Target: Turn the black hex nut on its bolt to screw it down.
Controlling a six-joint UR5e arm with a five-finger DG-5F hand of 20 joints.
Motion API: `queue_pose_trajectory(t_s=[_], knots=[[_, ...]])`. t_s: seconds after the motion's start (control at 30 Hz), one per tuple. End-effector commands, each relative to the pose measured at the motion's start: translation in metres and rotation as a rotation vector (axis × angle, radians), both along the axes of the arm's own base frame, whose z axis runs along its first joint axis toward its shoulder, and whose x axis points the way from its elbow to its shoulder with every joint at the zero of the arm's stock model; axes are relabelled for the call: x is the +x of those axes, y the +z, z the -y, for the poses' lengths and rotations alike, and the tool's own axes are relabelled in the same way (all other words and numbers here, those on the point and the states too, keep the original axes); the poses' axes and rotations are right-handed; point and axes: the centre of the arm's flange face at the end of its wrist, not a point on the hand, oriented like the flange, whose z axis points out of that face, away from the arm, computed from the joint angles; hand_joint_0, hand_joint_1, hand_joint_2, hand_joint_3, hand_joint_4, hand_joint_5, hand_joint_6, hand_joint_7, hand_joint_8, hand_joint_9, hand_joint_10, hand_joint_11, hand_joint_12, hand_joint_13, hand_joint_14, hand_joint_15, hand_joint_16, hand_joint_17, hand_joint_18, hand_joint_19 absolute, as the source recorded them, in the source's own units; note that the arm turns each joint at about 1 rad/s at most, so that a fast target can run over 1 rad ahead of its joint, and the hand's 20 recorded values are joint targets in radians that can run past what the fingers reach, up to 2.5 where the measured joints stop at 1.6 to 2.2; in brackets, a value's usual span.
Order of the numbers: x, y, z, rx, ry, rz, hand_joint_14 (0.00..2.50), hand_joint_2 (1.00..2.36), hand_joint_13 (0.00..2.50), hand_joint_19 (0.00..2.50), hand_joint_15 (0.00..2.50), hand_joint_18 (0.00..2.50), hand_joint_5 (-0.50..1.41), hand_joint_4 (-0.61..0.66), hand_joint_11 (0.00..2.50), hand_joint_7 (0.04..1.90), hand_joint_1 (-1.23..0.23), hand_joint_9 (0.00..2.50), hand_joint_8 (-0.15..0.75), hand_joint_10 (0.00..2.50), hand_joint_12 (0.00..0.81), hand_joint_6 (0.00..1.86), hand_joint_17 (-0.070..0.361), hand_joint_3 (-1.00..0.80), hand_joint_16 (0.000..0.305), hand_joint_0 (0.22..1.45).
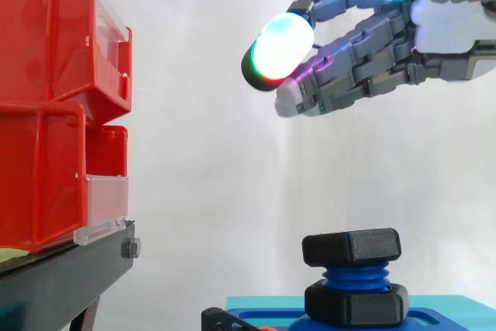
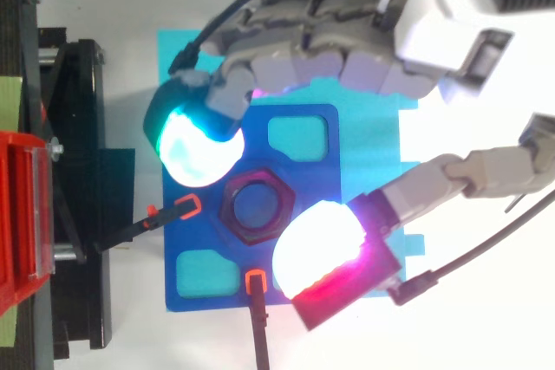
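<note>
A black hex nut (image 1: 351,246) (image 2: 256,207) sits at the top of an upright blue threaded bolt (image 1: 355,277). Below it, a second black hex piece (image 1: 356,302) rests at the bolt's foot on the blue base block (image 2: 303,171). My hand (image 1: 434,36) (image 2: 347,49) hangs well above the nut, open and holding nothing. Its fingers reach out to the left. In the top view, one glowing fingertip (image 2: 198,146) lies up-left of the nut and another fingertip (image 2: 316,249) down-right of it, with the nut showing between them.
Red bins (image 1: 46,106) stand stacked on a black stand (image 1: 70,273) at the left. The blue block lies on a cyan sheet (image 2: 186,45). Two black clamps with orange tips (image 2: 186,207) (image 2: 256,282) hold the block at its left and front edges.
</note>
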Motion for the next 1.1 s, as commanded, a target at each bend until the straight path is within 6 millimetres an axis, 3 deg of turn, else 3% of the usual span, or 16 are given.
queue_pose_trajectory(t_s=[0.0, 0.27, 0.33, 0.8, 1.0, 1.07], knots=[[0.008, -0.011, -0.011, -0.041, -0.004, 0.001, 0.0, 1.0, 0.48, 0.05, 0.0, 0.26, -0.15, 0.11, 0.19, 0.94, -0.51, 0.71, 0.219, 0.01, 0.261, 0.5, 0.085, -0.5, 0.038, 0.48], [0.014, -0.018, -0.023, -0.129, -0.001, 0.004, 0.0, 1.0, 0.63, 0.14, 0.08, 0.41, -0.13, 0.12, 0.28, 1.02, -0.53, 0.8, 0.22, 0.01, 0.243, 0.5, 0.07, -0.5, 0.031, 0.5], [0.015, -0.018, -0.027, -0.143, 0.003, 0.008, 0.01, 1.0, 0.68, 0.17, 0.14, 0.47, -0.13, 0.11, 0.3, 1.02, -0.54, 0.84, 0.213, 0.01, 0.206, 0.5, 0.062, -0.5, 0.027, 0.51], [0.015, -0.019, -0.047, -0.369, 0.01, -0.014, 0.01, 1.0, 0.69, 0.18, 0.14, 0.48, -0.12, 0.1, 0.31, 1.02, -0.56, 0.93, 0.195, 0.01, 0.16, 0.5, 0.032, -0.5, 0.014, 0.51], [0.023, -0.042, -0.053, -0.391, 0.012, -0.037, 0.01, 1.0, 0.65, 0.14, 0.12, 0.45, -0.12, 0.09, 0.32, 1.03, -0.56, 0.91, 0.19, 0.01, 0.149, 0.5, 0.029, -0.5, 0.013, 0.51], [0.024, -0.04, -0.057, -0.389, 0.012, -0.023, 0.0, 1.0, 0.64, 0.13, 0.12, 0.44, -0.12, 0.08, 0.31, 1.01, -0.56, 0.91, 0.186, 0.01, 0.148, 0.5, 0.028, -0.5, 0.013, 0.51]])
